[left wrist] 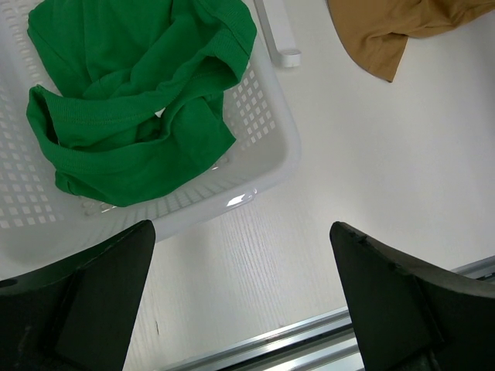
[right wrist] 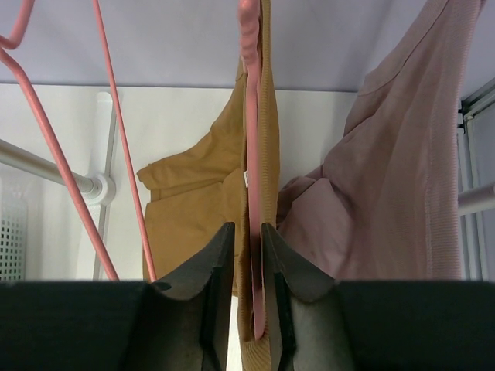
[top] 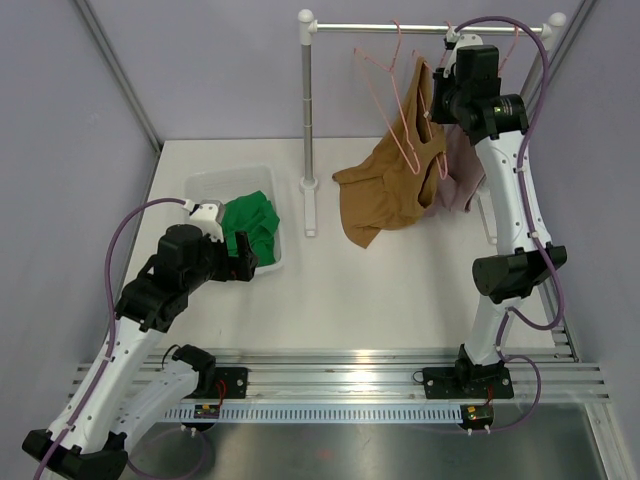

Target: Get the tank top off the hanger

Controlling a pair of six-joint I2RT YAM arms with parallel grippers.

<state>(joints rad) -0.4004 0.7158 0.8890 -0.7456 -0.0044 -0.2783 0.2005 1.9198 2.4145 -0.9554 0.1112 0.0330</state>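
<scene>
Over a white bench, against lilac walls: pinching narrow with the right gripper on the tank top strap at the pink hanger, hem pooled below. Best to clamp fabric alone, then slide off the hanger arm. Hovering wide with the left gripper. Hard to tell whether hanger is caught too

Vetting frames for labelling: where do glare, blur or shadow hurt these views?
Top external: even light, glare on the near metal sheet. Left wrist: glint on the basket rim, left fingers dark. Right wrist: right fingers and pink hanger soft.
</scene>
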